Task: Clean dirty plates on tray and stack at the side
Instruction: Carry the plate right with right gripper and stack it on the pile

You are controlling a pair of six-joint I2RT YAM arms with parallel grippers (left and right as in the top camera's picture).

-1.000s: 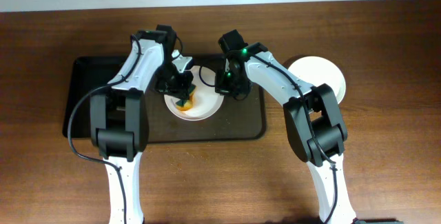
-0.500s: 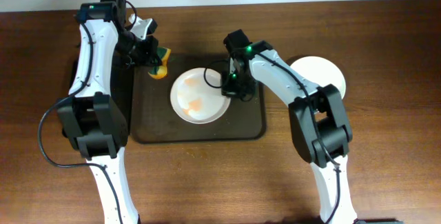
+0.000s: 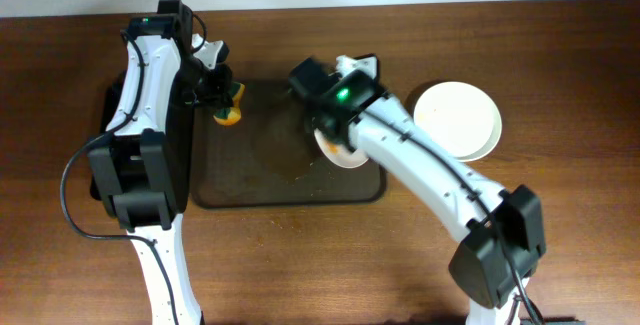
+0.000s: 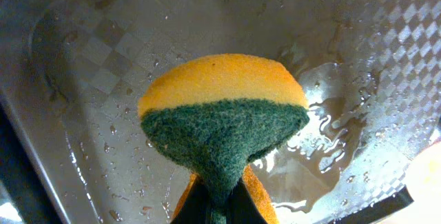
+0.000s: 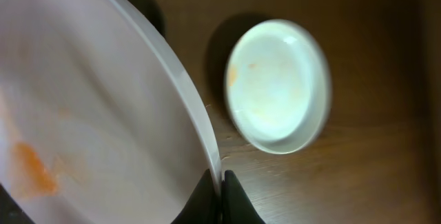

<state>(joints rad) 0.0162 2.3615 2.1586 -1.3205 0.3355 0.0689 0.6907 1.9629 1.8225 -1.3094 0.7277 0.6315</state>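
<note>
My right gripper is shut on the rim of a white plate. It holds the plate tilted above the right part of the dark tray. An orange sauce smear stays on the plate's face in the right wrist view. White plates sit stacked on the table right of the tray. My left gripper is shut on a yellow-and-green sponge over the tray's back left corner.
The tray floor is wet, with a puddle near its middle. A narrower glossy black tray lies left of it, mostly under my left arm. Bare wooden table surrounds both.
My left gripper took the sponge off the plate and moved to the tray's back left corner. My right gripper lifted the plate off the tray and tilted it, shifting it right.
</note>
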